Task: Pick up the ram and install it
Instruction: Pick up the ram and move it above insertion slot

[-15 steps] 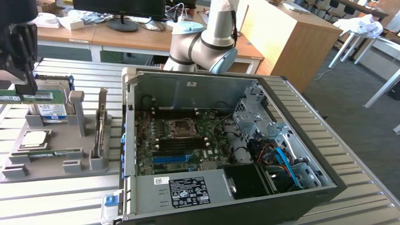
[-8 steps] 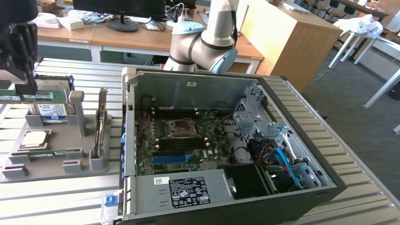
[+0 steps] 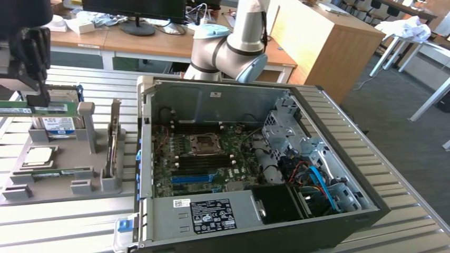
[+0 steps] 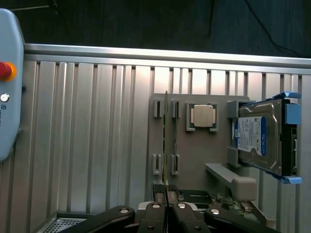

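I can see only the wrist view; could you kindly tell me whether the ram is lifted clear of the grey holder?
Observer: It seems so; the gripper is shut on the ram, holding it level above the near end of the grey holder.
Operator: Thank you; where is the computer case from there?
Observer: The open computer case stands at the exterior view's right of the holder, its motherboard exposed.
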